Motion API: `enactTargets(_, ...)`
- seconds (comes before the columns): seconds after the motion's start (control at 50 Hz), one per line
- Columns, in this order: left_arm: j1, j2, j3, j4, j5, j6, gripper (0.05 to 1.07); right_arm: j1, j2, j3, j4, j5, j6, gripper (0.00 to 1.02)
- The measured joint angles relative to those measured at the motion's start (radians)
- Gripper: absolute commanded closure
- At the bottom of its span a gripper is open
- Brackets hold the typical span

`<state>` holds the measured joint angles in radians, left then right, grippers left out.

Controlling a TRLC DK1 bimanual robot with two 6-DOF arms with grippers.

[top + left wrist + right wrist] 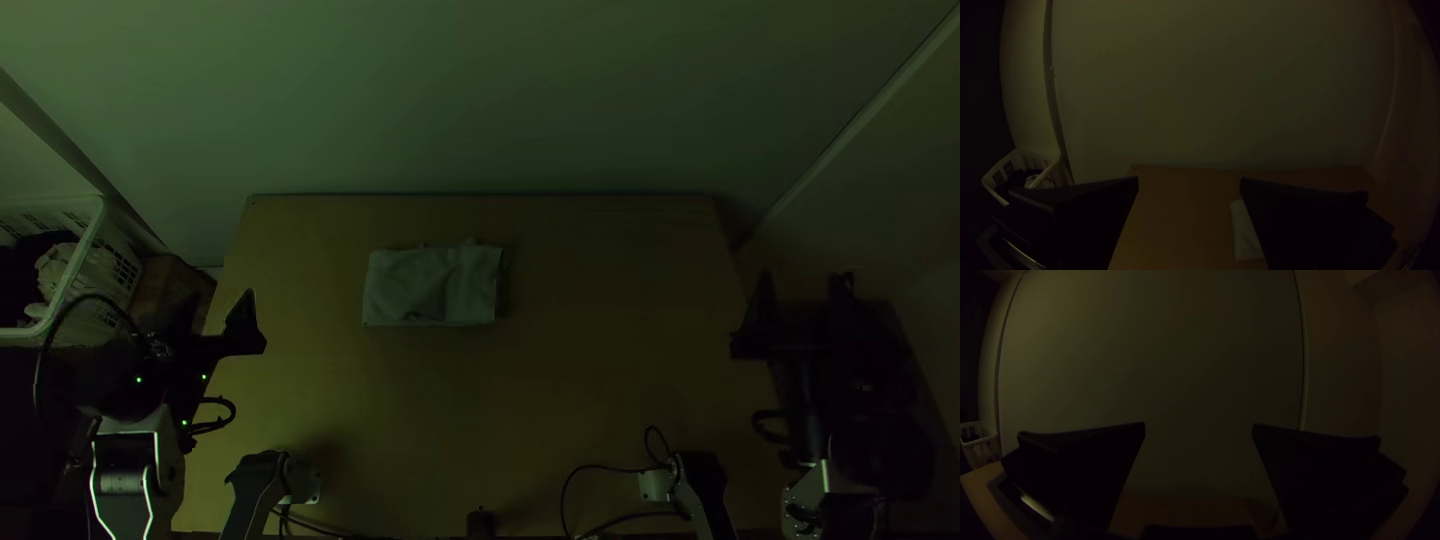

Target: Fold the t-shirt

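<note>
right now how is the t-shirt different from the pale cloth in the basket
The t-shirt lies folded into a flat rectangle on the table; the pale cloth is bunched in the basket. The pale cloth lies by dark cloth; the t-shirt lies alone. Both look light.

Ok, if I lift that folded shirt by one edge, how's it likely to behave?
The t-shirt is soft-looking cloth, so it would probably droop rather than stay stiff. It lies as a compact rectangle, apparently in layers, so gripping one edge might open the folds.
</note>
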<state>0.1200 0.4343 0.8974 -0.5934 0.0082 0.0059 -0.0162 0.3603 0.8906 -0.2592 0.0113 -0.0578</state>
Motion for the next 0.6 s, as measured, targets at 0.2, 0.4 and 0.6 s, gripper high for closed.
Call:
enactTargets(0.2, 0.0, -0.227, -0.225, 0.092, 0.0, 0.022, 0.1, 0.001, -0.107, -0.166, 0.087, 0.0, -0.012, 0.04)
enactTargets(0.4, 0.007, -0.389, -0.432, 0.213, 0.0, 0.058, 0.1, 0.003, -0.163, -0.333, 0.166, 0.0, -0.023, 0.04)
enactTargets(0.6, 0.021, -0.428, -0.554, 0.351, -0.027, 0.071, 0.1, 0.01, -0.235, -0.513, 0.247, 0.0, -0.037, 0.05)
